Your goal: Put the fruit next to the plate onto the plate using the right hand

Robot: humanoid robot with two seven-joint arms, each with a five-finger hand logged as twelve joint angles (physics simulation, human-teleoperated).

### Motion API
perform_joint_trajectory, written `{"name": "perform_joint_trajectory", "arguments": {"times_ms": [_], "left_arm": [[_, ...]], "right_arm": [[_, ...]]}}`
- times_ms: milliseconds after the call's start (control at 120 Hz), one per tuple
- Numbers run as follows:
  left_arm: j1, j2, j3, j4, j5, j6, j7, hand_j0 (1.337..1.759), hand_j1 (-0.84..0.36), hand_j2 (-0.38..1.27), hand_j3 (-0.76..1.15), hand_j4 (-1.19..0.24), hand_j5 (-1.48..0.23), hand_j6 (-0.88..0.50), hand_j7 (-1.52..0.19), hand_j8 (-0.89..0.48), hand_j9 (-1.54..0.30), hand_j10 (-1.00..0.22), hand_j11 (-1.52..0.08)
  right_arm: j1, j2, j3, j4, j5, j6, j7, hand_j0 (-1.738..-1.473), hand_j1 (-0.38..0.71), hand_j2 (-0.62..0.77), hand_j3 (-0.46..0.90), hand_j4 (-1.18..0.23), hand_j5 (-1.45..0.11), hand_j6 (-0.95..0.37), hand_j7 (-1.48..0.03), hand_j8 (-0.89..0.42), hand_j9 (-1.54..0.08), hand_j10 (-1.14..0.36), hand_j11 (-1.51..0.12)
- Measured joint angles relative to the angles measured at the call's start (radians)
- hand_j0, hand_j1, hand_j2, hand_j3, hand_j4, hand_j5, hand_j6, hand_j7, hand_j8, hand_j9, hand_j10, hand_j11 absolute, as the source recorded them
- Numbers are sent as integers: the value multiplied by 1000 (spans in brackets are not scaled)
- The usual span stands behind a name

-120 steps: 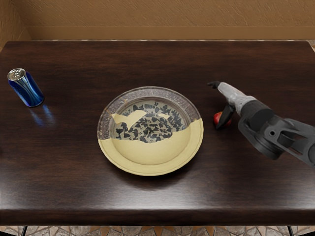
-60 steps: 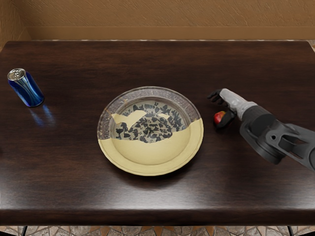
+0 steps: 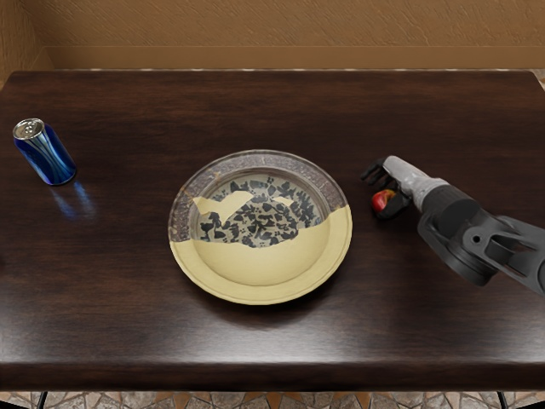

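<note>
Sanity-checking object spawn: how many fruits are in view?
1. A small red fruit lies on the table right of the plate, partly covered by the right hand; another behind the hand seems unlikely.

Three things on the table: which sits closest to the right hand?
The small red fruit, just right of the plate, right by the right hand. The plate lies further left; the blue can is off at the left end of the table.

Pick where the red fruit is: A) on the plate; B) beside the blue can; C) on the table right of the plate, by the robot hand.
C: the red fruit lies on the table just right of the plate, at the right robot hand.
</note>
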Motion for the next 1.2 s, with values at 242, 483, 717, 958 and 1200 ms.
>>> {"name": "perform_joint_trajectory", "arguments": {"times_ms": [242,483,717,958,1200], "left_arm": [[0,0,0,0,0,0,0,1658,349,0,0,0,0,0,0,0,0,0,0],[0,0,-1,0,0,0,0,1658,349,0,0,0,0,0,0,0,0,0,0],[0,0,0,0,0,0,0,1658,349,0,0,0,0,0,0,0,0,0,0],[0,0,1,0,0,0,0,1658,349,0,0,0,0,0,0,0,0,0,0],[0,0,0,0,0,0,0,1658,349,0,0,0,0,0,0,0,0,0,0]], "right_arm": [[-11,0,3,1,10,0,0,-1656,242,-80,0,-522,-621,-510,-646,-443,-655,-413,-667],[-13,-1,6,1,19,2,0,-1654,261,-45,0,-584,-690,-568,-721,-401,-720,-382,-748],[-10,-2,21,0,63,2,-1,-1652,278,39,0,-633,-790,-616,-805,-388,-808,-359,-833],[-4,-3,86,-1,76,11,-1,-1654,258,133,0,-634,-830,-634,-825,-442,-833,-408,-838],[-2,-4,154,6,79,25,-1,-1655,248,200,0,-638,-837,-640,-831,-479,-838,-443,-836]]}}
